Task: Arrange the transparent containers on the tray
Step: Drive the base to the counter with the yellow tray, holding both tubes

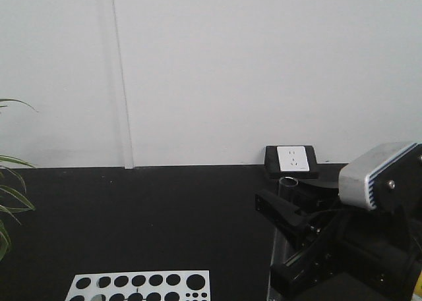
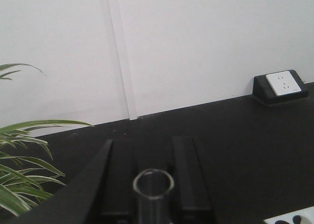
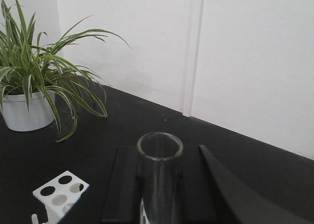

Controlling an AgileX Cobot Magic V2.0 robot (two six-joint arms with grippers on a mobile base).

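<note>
White wall (image 1: 264, 64) and black tabletop (image 1: 165, 215) are leaving open room across mid-frame. The left gripper (image 2: 147, 150) is pinching the left-held tube (image 2: 153, 192); the right gripper (image 3: 161, 148) is clamping the right-held tube (image 3: 159, 185). The yellow tray is sitting out of view. Smooth glass is probably risking a slip, or clipping the white rack (image 1: 142, 288) and plant (image 3: 39, 72) at lower left.

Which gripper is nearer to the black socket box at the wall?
Right. The right gripper, holding a test tube, is just in front of the socket box; the left gripper sees it far off to its right.
</note>
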